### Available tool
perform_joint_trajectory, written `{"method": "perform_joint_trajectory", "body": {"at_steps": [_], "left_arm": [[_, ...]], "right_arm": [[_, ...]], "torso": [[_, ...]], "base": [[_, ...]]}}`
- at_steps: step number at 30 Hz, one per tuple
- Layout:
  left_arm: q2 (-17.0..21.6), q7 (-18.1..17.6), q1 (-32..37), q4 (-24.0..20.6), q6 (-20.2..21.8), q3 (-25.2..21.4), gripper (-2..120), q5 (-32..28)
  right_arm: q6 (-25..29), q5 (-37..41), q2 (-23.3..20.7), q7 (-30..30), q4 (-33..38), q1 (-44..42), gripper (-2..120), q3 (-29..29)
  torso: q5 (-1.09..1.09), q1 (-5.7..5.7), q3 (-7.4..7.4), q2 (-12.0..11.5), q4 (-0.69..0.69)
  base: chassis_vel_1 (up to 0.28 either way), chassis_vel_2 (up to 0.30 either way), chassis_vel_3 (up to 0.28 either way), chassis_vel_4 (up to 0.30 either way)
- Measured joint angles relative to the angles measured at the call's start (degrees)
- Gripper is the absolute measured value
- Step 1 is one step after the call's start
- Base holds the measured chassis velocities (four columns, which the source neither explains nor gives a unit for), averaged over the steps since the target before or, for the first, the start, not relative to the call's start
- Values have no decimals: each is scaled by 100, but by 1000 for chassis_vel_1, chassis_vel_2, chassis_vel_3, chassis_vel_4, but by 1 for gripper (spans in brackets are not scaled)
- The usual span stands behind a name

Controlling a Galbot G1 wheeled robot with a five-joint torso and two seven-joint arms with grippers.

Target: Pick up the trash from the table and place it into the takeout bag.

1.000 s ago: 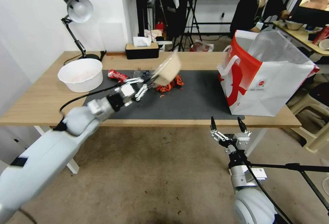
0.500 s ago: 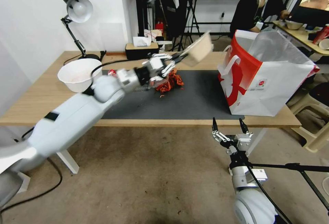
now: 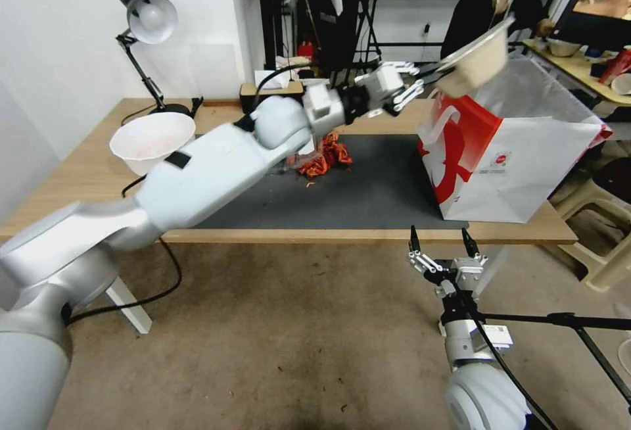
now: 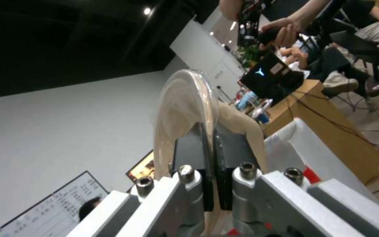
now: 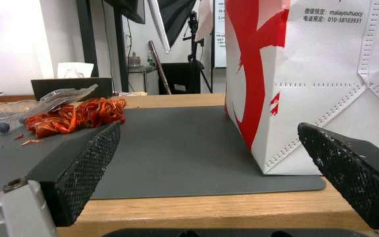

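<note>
Now the left gripper (image 3: 430, 75) is up high over the open top of the bag (image 3: 506, 154). Its fingers (image 4: 198, 171) are pinched tight on the rim of a beige bowl with a clear lid (image 3: 476, 62), which sticks out past them, tilted. The right gripper (image 3: 440, 242) waits low before the desk (image 3: 72, 187), fingers wide apart. Red scraps (image 3: 325, 157) lie on the grey mat (image 3: 368, 193).

Head camera overlooks table (image 3: 79, 187); right wrist views it edge-on.

Bright even room light, soft shadows — fisheye edges, slight motion blur
</note>
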Motion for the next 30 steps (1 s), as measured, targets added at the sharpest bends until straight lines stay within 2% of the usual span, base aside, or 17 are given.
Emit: {"method": "perform_joint_trajectory", "body": {"at_steps": [10,14,17,19,20,22,24,27,28,30], "left_arm": [[-692,26,-241,797,-131,284,1,10],[-813,13,-289,947,-159,399,1,19],[-954,-148,-306,1024,-151,532,4,22],[-1081,-218,-327,1112,-144,564,14,33],[-1081,-218,-327,1112,-144,564,14,33],[-1162,-341,-358,1181,-137,633,25,71],[-1169,-378,-363,1187,-120,640,28,75],[-1158,-528,-365,1179,-55,628,42,77],[-1158,-528,-365,1179,-55,628,42,77],[-1051,-690,-325,1046,57,552,54,0]], "right_arm": [[4,-16,43,15,16,10,100,8],[8,-27,45,16,17,2,100,8],[14,-32,49,19,19,2,100,11],[17,-32,52,27,25,1,100,18],[17,-32,52,27,25,1,100,18],[22,-32,53,33,45,-3,100,29],[23,-32,54,34,51,-8,100,33],[33,-32,56,35,66,-40,100,46],[33,-32,56,35,66,-40,100,46],[38,-32,62,41,84,-63,100,69]], "torso": [[-1,0,0,0,0],[0,-1,0,0,-1],[0,-1,0,0,0],[-1,-1,0,0,0],[-1,-1,0,0,0],[0,-1,0,0,-2],[0,-1,0,0,-1],[-1,-1,0,0,0],[-1,-1,0,0,0],[-1,-1,0,1,-2]], "base": [[0,0,0,0],[0,0,0,0],[0,0,0,0],[0,0,0,0],[0,0,0,0],[0,0,0,0],[0,0,0,0],[0,0,0,0],[0,0,0,0],[0,0,0,0]]}}
